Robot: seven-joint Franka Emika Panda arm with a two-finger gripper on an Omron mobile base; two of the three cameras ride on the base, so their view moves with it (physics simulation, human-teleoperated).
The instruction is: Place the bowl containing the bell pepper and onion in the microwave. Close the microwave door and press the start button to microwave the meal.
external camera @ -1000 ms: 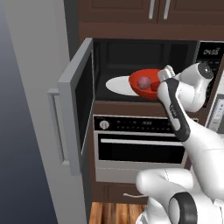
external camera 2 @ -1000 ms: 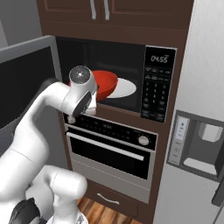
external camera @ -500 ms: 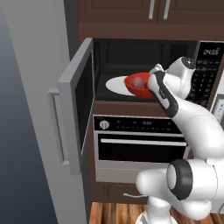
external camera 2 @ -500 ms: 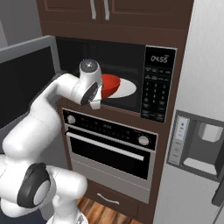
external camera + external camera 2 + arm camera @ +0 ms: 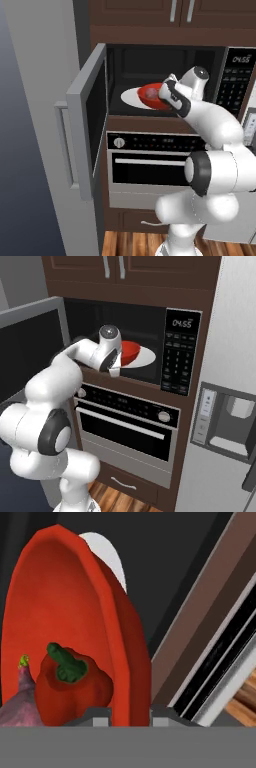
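Microwave: black, built into dark wood cabinetry above an oven; cavity open, button panel with a lit clock on its right side.
Microwave door: swung wide to the left, grey frame, dark glass, long bar handle on its outer face.
Turntable plate: white, flat on the cavity floor; its right part is covered by the bowl.
Bowl: glossy red, shallow, inside the microwave cavity over the plate. In the hand view its wall runs up the frame, the near rim passing between the two finger tips.
Bell pepper: dark red with a green stem, lying in the bowl against the near wall.
Onion: pinkish-purple with a small pale-green tip, in the bowl, touching the pepper's side.
Gripper: at the bowl's near edge, finger tips set one on each side of the rim, clamped on it. From the left base camera it sits at the bowl's right edge, just inside the cavity mouth.
Arm: white, reaching up from the base into the opening.
Oven: black, directly below the microwave, round dial at upper left, horizontal bar handle.
Floor: wood planks.
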